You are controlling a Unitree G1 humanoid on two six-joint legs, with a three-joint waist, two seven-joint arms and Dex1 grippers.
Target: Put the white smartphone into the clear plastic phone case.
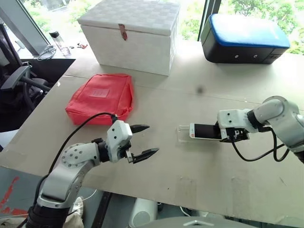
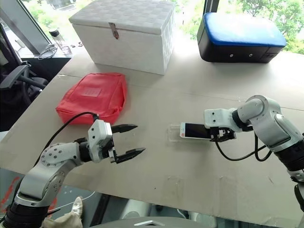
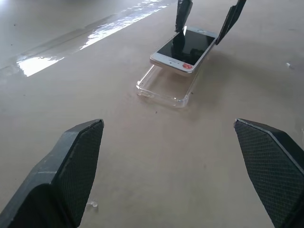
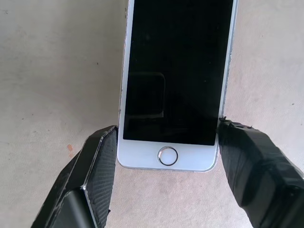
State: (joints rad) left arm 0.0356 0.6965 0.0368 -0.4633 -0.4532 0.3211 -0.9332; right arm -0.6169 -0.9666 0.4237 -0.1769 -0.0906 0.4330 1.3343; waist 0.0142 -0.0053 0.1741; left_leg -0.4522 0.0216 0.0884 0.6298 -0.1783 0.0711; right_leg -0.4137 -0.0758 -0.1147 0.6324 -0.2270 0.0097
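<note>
The white smartphone [image 3: 184, 46], screen up, lies tilted with its far end over the clear plastic phone case [image 3: 165, 88] on the table [image 1: 199, 161]. The right gripper [image 4: 167, 156] clamps its sides at the home-button end. The left gripper [image 1: 142, 141] waits nearby, fingers apart. I judge insertion is in progress; next, the phone needs lowering and pressing flat inside the rim.

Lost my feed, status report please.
Left gripper open, idle. Right gripper shut on white smartphone, its far end over clear case, not seated. Nothing blocking.
</note>
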